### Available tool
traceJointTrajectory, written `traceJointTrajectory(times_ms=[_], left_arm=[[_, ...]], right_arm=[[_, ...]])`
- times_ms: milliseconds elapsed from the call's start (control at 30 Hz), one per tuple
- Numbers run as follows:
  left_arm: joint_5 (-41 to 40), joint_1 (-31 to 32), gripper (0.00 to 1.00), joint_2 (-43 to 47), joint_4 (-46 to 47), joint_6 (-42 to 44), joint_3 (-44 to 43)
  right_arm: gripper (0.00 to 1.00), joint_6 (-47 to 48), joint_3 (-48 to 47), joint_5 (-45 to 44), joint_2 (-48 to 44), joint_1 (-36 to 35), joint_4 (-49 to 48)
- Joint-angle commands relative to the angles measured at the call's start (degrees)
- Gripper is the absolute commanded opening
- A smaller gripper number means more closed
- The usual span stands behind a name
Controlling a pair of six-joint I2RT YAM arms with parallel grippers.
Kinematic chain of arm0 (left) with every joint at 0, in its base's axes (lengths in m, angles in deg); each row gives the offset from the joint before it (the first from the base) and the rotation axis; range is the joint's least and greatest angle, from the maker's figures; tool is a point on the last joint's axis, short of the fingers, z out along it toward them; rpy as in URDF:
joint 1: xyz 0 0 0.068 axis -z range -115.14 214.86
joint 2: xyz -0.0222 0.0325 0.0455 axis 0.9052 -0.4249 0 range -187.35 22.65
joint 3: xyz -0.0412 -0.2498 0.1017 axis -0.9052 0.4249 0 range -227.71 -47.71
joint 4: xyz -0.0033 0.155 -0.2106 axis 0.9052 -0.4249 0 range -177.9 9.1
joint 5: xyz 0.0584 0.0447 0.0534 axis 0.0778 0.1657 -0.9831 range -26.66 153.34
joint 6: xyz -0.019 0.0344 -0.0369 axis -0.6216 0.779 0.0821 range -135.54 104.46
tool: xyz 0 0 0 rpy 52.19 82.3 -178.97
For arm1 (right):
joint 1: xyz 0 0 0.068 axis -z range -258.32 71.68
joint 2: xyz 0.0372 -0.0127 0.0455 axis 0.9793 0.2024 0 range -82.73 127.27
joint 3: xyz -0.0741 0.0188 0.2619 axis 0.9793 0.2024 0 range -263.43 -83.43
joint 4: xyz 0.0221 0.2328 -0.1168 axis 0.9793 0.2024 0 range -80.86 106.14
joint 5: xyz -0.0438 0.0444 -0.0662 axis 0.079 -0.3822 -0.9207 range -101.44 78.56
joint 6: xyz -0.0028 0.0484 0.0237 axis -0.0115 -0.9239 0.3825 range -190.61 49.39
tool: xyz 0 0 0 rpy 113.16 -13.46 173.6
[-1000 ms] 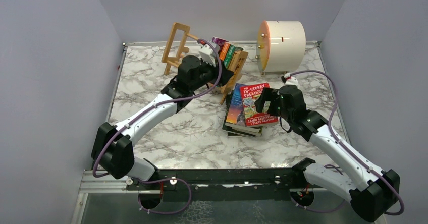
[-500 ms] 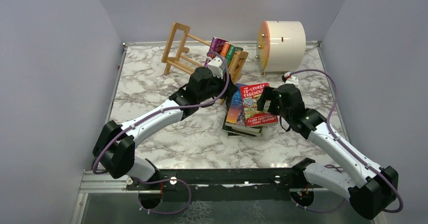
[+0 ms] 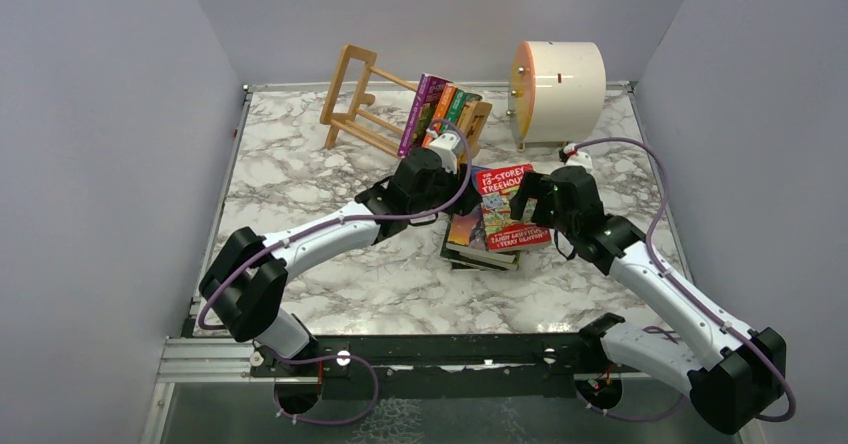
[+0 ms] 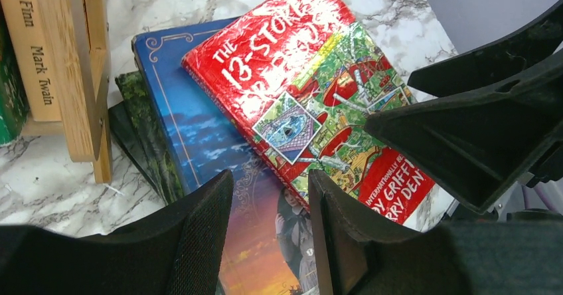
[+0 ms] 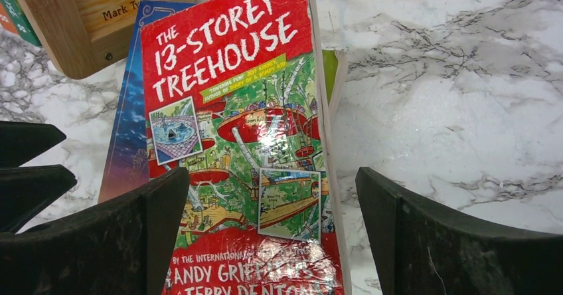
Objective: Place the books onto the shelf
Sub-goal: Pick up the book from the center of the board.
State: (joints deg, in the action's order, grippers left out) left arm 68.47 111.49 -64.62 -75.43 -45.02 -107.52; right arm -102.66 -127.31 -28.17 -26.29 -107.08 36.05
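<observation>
Several books (image 3: pixel 440 109) lean at the right end of the light-wood shelf (image 3: pixel 347 82). A stack of books (image 3: pixel 470 244) lies flat on the table, topped by the red book (image 3: pixel 503 204), "The 13-Storey Treehouse" (image 5: pixel 232 96). My left gripper (image 3: pixel 458 202) hovers over the stack's left side, above a blue-covered book (image 4: pixel 192 129). It (image 4: pixel 269 182) is partly open with nothing between its fingers. My right gripper (image 3: pixel 522 204) stands wide open over the red book's near right edge (image 5: pixel 271 189), one finger above the cover, the other above the table.
A cream drum (image 3: pixel 557 79) stands at the back right, beside the shelf. The shelf's wooden end piece (image 4: pixel 80 62) is close to the stack's far left corner. The two grippers face each other across the stack, a short gap apart. Grey walls enclose the marble table (image 3: pixel 330 264).
My left arm has pulled back from the shelf and swung right and nearer, over the stack; the shelved books now show more. The right arm has hardly moved.
</observation>
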Motion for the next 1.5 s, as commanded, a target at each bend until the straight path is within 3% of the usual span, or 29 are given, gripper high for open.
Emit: traceJointTrajectory(times_ms=[0, 567, 700, 1033, 1467], left_arm=[[-1.7, 0.4, 0.39, -0.4, 0.6, -1.6, 1.5], [-4.2, 0.3, 0.40, 0.9, -0.4, -2.9, 5.4], [-5.0, 0.1, 0.48, 2.1, 0.0, -4.6, 6.8], [-1.4, -1.2, 0.59, 5.1, 7.3, -8.9, 12.1], [6.6, -3.8, 0.60, 3.2, 15.5, -12.2, 15.6]], right_arm=[[0.94, 1.2, 0.7, 2.7, 0.3, 0.3, -2.5], [0.92, 5.0, 1.5, 14.0, 1.3, 0.3, -7.2], [0.91, 5.3, 1.5, 14.9, 2.1, 0.3, -7.5], [0.91, 5.9, 1.3, 16.9, 3.4, 0.3, -9.0], [0.90, 6.6, 1.4, 20.1, 5.4, 0.3, -11.1]])
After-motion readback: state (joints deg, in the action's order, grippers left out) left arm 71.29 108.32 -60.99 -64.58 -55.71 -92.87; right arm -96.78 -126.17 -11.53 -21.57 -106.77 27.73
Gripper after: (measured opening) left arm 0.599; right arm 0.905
